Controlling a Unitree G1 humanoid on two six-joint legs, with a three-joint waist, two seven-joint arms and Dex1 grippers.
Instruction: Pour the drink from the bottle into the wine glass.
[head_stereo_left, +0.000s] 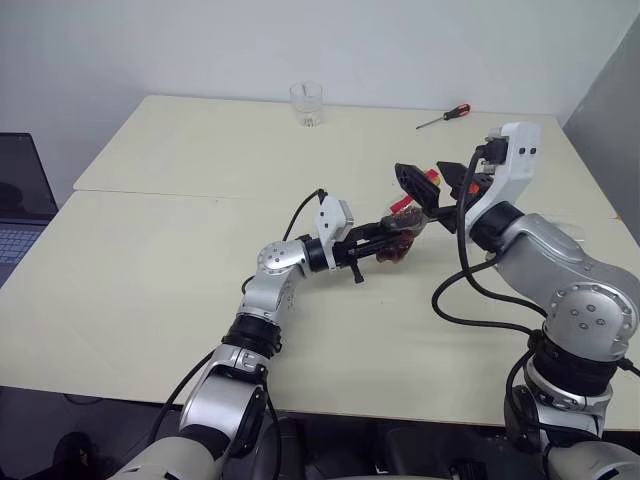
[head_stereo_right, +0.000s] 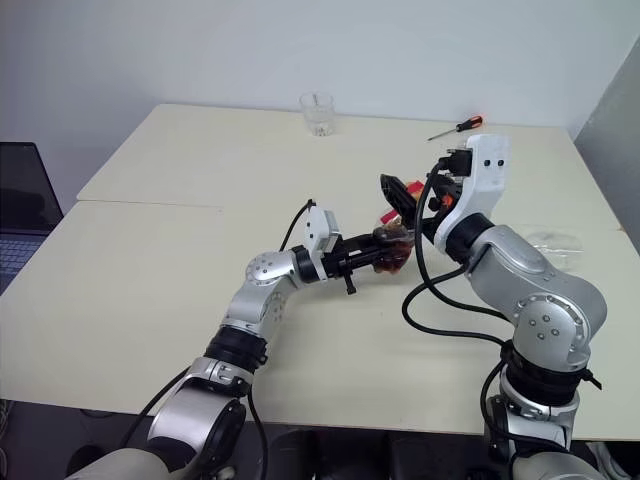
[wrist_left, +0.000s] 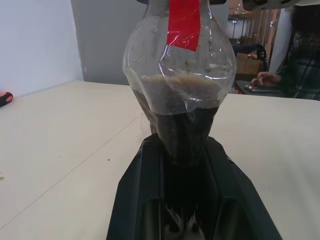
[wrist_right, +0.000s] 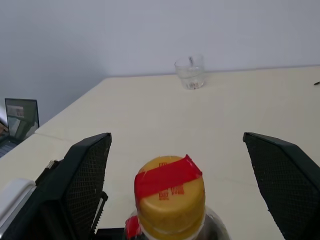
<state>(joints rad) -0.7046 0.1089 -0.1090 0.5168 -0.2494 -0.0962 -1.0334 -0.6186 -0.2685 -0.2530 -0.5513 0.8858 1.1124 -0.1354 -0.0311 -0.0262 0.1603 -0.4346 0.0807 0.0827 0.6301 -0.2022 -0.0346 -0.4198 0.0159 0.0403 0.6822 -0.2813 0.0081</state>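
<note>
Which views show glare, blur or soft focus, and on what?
Left wrist view: the bottle is backlit, its plastic catching pale sheen above the drink; the room behind looks soft. Right wrist view: the cap looks slightly soft, the tumbler clearer.

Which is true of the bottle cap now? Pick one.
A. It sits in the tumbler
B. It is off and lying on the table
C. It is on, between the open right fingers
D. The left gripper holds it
C: the yellow cap sits on the bottle, with the right gripper open on either side of it.
</note>
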